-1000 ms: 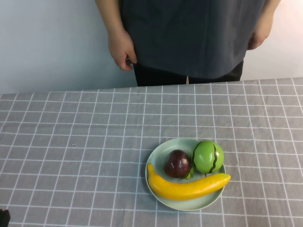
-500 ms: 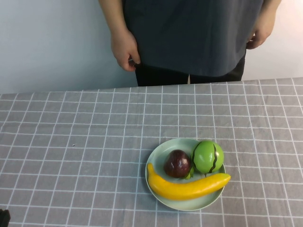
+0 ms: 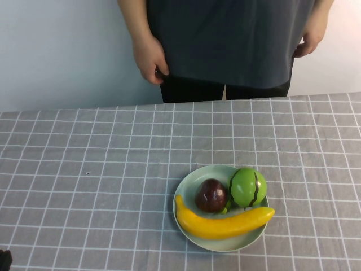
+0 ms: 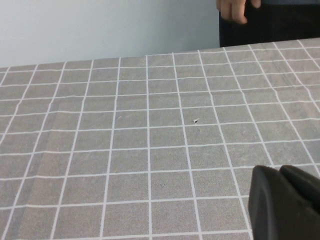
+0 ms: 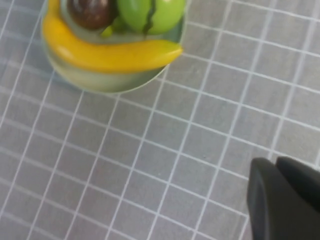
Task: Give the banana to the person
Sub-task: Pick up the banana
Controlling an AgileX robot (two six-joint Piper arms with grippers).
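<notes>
The yellow banana point(image 3: 223, 224) lies along the near edge of a pale green plate point(image 3: 185, 189), next to a dark red fruit point(image 3: 211, 195) and a round green fruit point(image 3: 248, 187). The person point(image 3: 225, 45) stands behind the table's far edge, hands at their sides. My left gripper point(image 4: 280, 171) is shut and empty, low over the bare cloth at the near left; only a dark bit of it point(image 3: 4, 259) shows in the high view. My right gripper point(image 5: 276, 162) is shut and empty, above the cloth and apart from the banana point(image 5: 105, 52) and plate point(image 5: 100, 82).
A grey cloth with a white grid point(image 3: 84, 169) covers the table. The person's hand point(image 4: 235, 10) hangs past the far edge. A pale wall point(image 3: 56, 51) is behind.
The person has shifted slightly to the right, the hand at their side moving with them. The plate, the fruit and my left arm have not moved; my right arm has.
</notes>
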